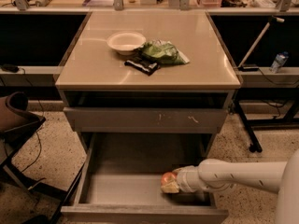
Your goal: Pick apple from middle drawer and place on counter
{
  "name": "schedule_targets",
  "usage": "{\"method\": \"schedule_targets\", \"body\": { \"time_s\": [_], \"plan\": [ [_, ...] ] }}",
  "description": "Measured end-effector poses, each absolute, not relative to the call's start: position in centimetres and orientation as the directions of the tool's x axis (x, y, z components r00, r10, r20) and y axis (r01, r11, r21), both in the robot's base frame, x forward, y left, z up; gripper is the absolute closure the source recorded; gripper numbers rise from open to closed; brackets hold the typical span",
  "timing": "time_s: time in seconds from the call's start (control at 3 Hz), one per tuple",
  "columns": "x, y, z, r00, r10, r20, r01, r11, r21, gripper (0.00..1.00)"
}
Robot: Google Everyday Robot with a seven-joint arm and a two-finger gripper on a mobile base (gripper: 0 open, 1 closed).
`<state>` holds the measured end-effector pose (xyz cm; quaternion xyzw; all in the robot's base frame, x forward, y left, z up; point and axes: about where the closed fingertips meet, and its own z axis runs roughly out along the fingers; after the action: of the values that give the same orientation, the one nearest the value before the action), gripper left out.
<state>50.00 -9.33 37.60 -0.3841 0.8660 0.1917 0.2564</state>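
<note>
- Red-orange round apple [167,177] lies in the wide grey metal middle drawer [117,190], which stands open, near its front right corner.
- White gripper [171,185] reaches in from the right, right up against the apple; whether it is clamped, I cannot tell.
- Glossy beige counter [196,55] above carries a white bowl [126,41] and a green bag [161,52].

Cream tool [169,185] in grey middle drawer [117,191] by red-orange apple [167,177]; beige counter [201,55].
</note>
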Motion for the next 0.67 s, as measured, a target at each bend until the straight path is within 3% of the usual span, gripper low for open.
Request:
{"method": "schedule_targets", "body": {
  "time_s": [0.33,0.67],
  "plan": [
    [50.0,-9.7,39.4,-0.572,-0.575,-0.586,-0.758,0.643,0.109,0.89],
    [49.1,-10.4,44.0,-0.583,-0.591,-0.557,-0.75,0.655,0.09,1.0]
  ]
}}
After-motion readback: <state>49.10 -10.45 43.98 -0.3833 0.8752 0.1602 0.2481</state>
